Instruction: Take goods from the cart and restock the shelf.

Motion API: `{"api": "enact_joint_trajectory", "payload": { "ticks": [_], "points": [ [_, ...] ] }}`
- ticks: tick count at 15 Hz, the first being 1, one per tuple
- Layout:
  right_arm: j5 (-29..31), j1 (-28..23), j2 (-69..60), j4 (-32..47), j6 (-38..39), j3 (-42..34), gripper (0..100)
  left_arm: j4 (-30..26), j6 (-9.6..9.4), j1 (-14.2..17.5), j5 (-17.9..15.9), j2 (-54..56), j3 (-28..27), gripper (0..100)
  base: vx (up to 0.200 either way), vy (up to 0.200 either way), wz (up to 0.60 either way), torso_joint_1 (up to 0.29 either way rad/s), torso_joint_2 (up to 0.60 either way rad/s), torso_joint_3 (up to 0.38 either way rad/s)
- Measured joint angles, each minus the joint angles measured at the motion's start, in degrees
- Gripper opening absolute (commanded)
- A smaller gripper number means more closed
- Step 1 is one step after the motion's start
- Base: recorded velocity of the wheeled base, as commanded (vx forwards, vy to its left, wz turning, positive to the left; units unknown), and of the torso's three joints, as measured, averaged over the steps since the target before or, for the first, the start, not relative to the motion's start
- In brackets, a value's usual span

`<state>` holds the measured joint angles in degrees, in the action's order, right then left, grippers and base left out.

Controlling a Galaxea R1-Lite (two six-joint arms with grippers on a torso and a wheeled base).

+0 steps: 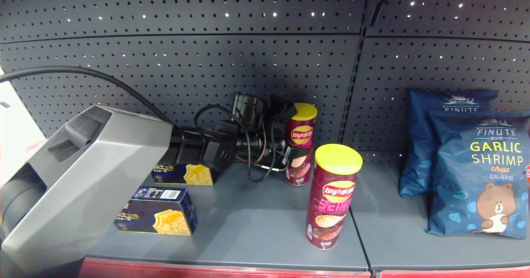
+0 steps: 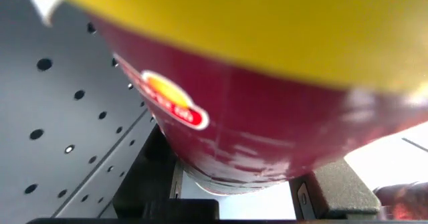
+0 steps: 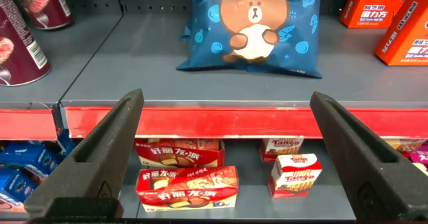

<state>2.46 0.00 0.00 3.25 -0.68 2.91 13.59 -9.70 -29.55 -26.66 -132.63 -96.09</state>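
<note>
**Rear can held at the back, front can exposed**

The left jaws are clamped on the rear chips can, gripping its body below the yellow lid. In the left wrist view the can sits tight between them. This can stands upright and seems to rest on the shelf, behind the front chips can and a little to its left, close to the pegboard. The right jaws are wide apart with nothing between them. They face the red edge strip of the shelf, to the right of the front chips can.

The main risk, as I judge it, is the release. If the jaws part while the tall, round can is tilted or not fully down, it could topple. It would then roll forward into the front chips can, which stands near the shelf's edge and could go over.

Drawing back carries its own risk. The left arm lies over the rear blue box, and loose cable loops hang beside the held can. A careless pull could snag the can or shove a box.

A second blue box lies left of the front chips can, nearer the edge. Two bags of shrimp chips lean well to its right, clear of the arm. Boxes on the lower shelf sit below the right jaws.
</note>
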Motion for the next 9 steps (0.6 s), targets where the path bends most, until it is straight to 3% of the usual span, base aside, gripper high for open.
{"api": "enact_joint_trajectory", "payload": {
  "ticks": [1, 2, 9],
  "points": [
    [0.0, 0.0, 0.0, 0.0, 0.0, 0.0, 100, 0.0, -0.09, 0.1, 0.0, -0.1, 0.1, 0, 0.0, 0.0, 0.0, 0.0, 0.0, 0.0],
    [0.0, 0.0, 0.0, 0.0, 0.0, 0.0, 100, 0.0, -0.17, 0.1, 0.0, -0.2, 0.4, 100, 0.0, 0.0, 0.0, 0.0, 0.0, 0.0],
    [0.0, 0.0, 0.0, 0.0, 0.0, 0.0, 100, 0.0, 0.0, -0.3, 0.3, 0.2, 1.7, 100, 0.0, 0.0, 0.0, 0.0, 0.0, 0.0]
  ]
}}
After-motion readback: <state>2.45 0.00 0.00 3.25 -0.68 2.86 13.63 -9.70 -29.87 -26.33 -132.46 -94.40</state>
